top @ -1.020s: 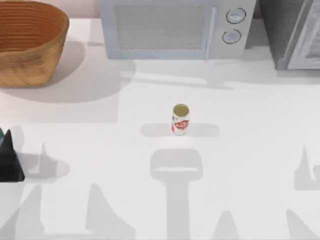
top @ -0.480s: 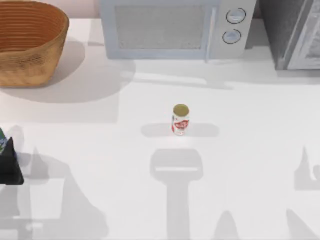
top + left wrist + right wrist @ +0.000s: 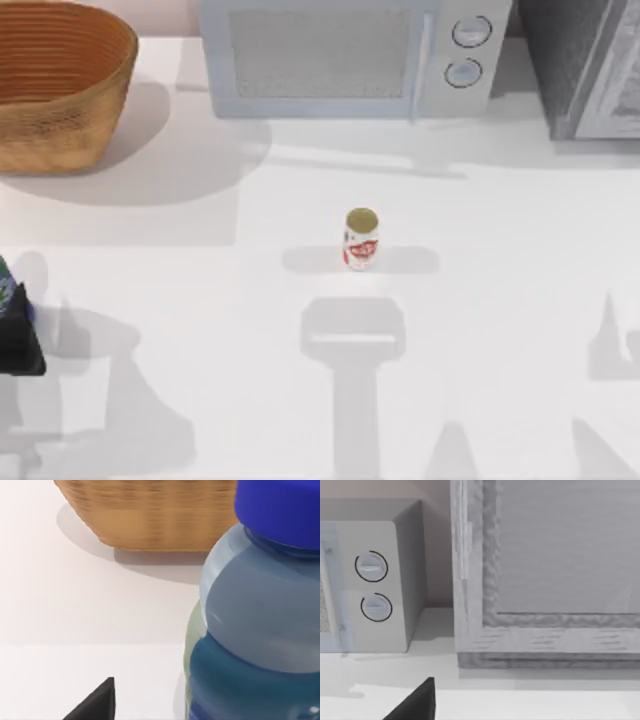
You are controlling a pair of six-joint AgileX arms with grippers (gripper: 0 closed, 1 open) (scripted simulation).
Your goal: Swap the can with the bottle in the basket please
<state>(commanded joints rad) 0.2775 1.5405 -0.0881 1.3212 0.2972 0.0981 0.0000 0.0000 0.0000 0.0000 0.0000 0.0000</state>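
Observation:
The can (image 3: 360,238), white with red markings and a gold top, stands upright in the middle of the table. At the back left sits the woven basket (image 3: 60,90), also seen behind the bottle as the basket (image 3: 150,515). My left gripper (image 3: 18,338) is at the table's far left edge, open beside the blue bottle (image 3: 5,290). The left wrist view has the bottle (image 3: 260,630) very close, upright, blue cap on top, with one black fingertip (image 3: 95,704) beside it. A black fingertip (image 3: 415,704) of my parked right gripper, which is open, points toward the back right corner.
A pale microwave (image 3: 350,60) stands along the back edge, with two round dials (image 3: 372,585) on its right side. A grey cabinet (image 3: 590,65) fills the back right corner. Bare white table surrounds the can.
My left gripper has shifted a little toward the table's front at the left edge, and the arm's shadow has drawn in leftward. The can has stayed put.

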